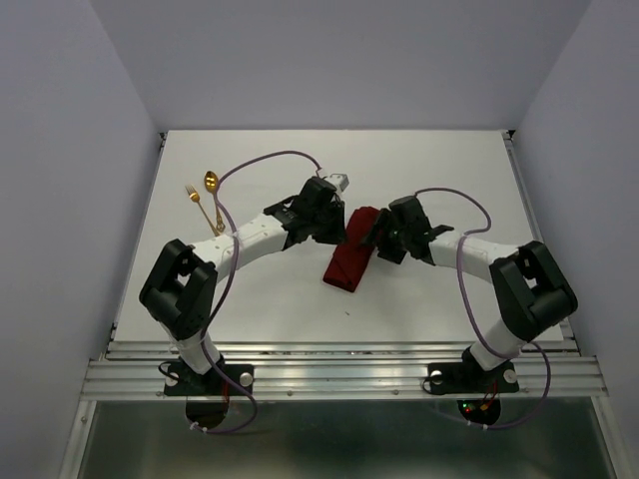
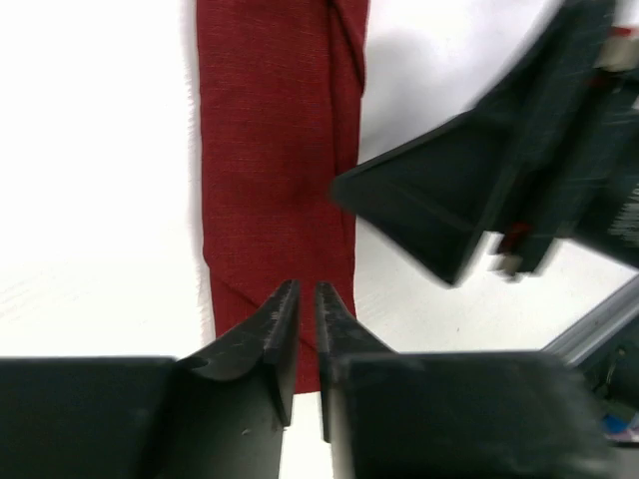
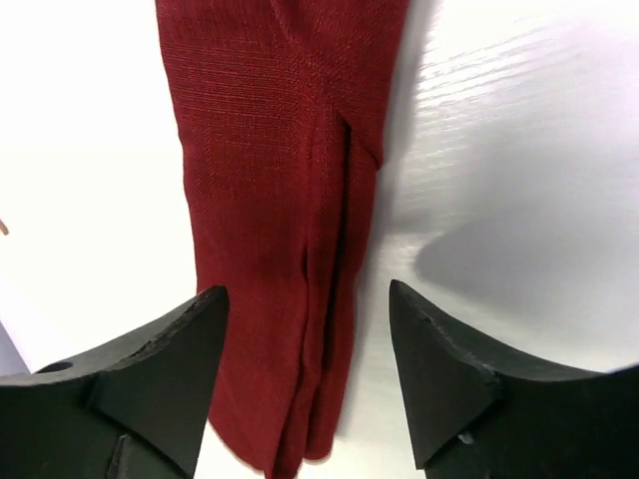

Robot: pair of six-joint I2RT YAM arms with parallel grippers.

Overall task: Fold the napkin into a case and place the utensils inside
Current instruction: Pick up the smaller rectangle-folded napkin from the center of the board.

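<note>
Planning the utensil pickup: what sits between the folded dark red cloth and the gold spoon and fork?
Top view: the left arm's white link and purple cable.

white table [image 1: 429, 160] with folded red case [image 1: 351, 261], gold spoon [image 1: 211, 181], gold fork [image 1: 203, 210]

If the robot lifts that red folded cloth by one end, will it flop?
Probably yes: the folded napkin is woven cloth with loose folds, so it would likely droop and unfold. It lies thin and flat on the table, so probably light. Its rough weave seems unlikely to slip.
</note>
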